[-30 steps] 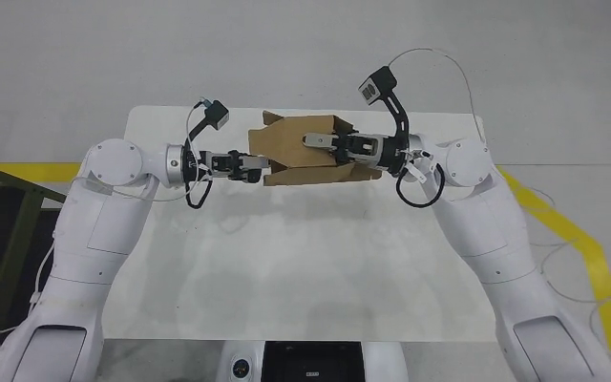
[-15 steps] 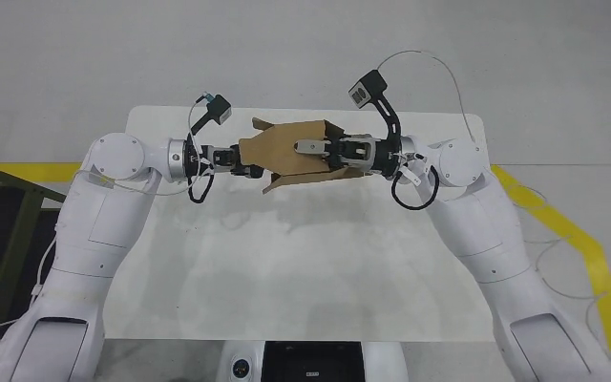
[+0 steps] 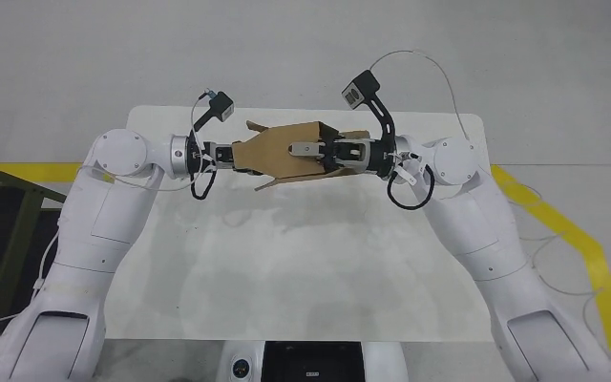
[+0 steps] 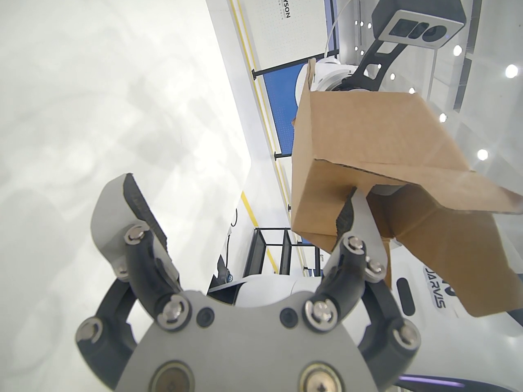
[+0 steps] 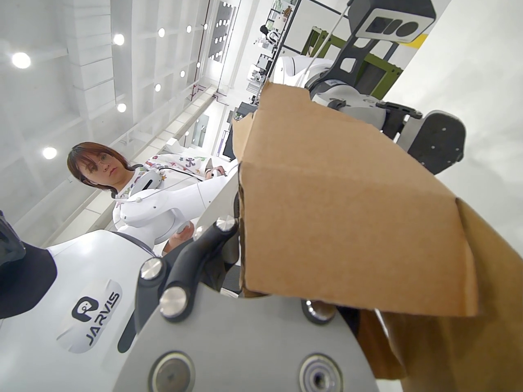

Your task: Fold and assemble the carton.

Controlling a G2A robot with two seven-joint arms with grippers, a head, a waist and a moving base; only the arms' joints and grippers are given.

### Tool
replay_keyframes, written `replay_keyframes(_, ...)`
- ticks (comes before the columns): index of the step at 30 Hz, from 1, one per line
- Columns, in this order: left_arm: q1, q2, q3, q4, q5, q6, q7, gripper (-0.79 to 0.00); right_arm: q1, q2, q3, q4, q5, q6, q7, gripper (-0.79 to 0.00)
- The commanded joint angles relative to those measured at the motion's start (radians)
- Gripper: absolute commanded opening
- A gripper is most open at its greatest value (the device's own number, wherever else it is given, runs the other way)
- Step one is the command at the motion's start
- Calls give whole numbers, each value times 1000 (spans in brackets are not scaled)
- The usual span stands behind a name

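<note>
1 grip only: right hand (image 3: 298, 150) pinches the carton (image 3: 272, 155), left hand (image 4: 241, 195) gapes wide at its flap, so it could twist loose.

Left arm (image 3: 122, 160): forearm level, pointing inward toward its opposite. Left tool (image 4: 241, 214): fingers (image 4: 137, 210) spread wide, one tip touching the carton (image 3: 277, 148) edge. Right arm (image 3: 456, 162): forearm level, pointing inward. Right tool (image 3: 307, 151): clamped on a carton wall, one finger (image 5: 220, 201) outside it, the other hidden.
</note>
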Motion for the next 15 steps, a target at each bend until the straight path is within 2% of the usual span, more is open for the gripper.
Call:
replay_keyframes(1,-5,-1,4,5,-1,-3,-1,0,2,-1,0,2,1,2,3,-785)
replay_keyframes(9,-15,-3,15,21,-13,-8,3,0,2,-1,7,14,-5,5,-2,-785)
replay_keyframes(15,-15,-1,11,28,-18,-17,7,0,-11,3,37,33,-15,9,-51,-785)
